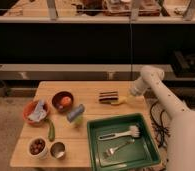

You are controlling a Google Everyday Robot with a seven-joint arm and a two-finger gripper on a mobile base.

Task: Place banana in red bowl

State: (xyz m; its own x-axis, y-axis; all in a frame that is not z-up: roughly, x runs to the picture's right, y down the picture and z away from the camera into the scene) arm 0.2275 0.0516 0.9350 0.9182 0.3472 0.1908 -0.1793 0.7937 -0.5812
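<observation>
The banana (120,101) is a small yellow shape lying on the table just right of a dark striped bar (108,97). The red bowl (29,113) stands at the table's left side with a crumpled blue-white cloth (38,111) in it. My gripper (131,94) hangs from the white arm at the table's far right. It is at the right end of the banana. It has closed on the banana.
A darker bowl (56,98) holding an orange fruit (66,101) stands beside the red bowl. A blue can (75,112), a long green vegetable (51,130), a white cup (37,146) and a metal cup (57,149) stand at the left front. A green tray (94,147) holds a brush and a fork.
</observation>
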